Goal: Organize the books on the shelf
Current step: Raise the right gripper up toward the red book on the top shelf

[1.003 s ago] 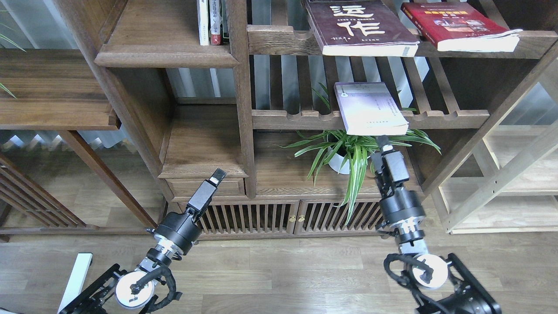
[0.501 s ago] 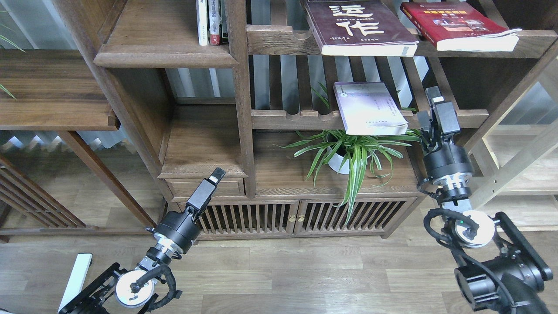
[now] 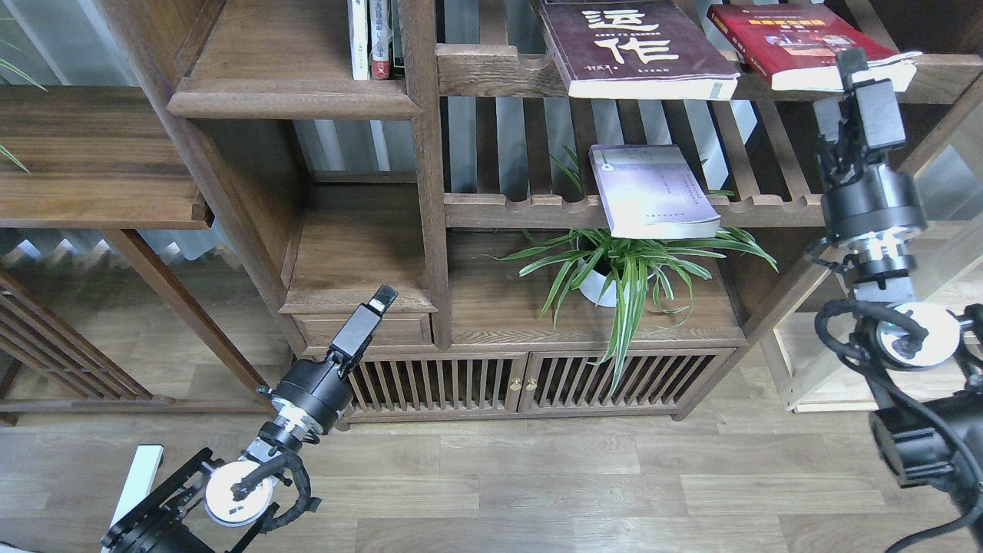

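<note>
Three books lie flat on slatted racks. The maroon book with white characters and the red book rest on the upper rack. The pale lavender book lies on the lower rack, overhanging its front rail. The solid dark shelf is at the upper left. My right gripper points up, its tip against the front page edge of the red book; its fingers cannot be told apart. My left gripper hangs low in front of the small drawer unit, holding nothing I can see, and its fingers look merged.
Slim white and red volumes stand at the solid shelf's right end. A potted spider plant sits under the lavender book. A light pine frame stands at the right. A low cabinet with slatted doors is below.
My right arm has swung up and to the right, from under the lavender book to the front edge of the red book. The left arm has barely moved. The books lie where they were.
</note>
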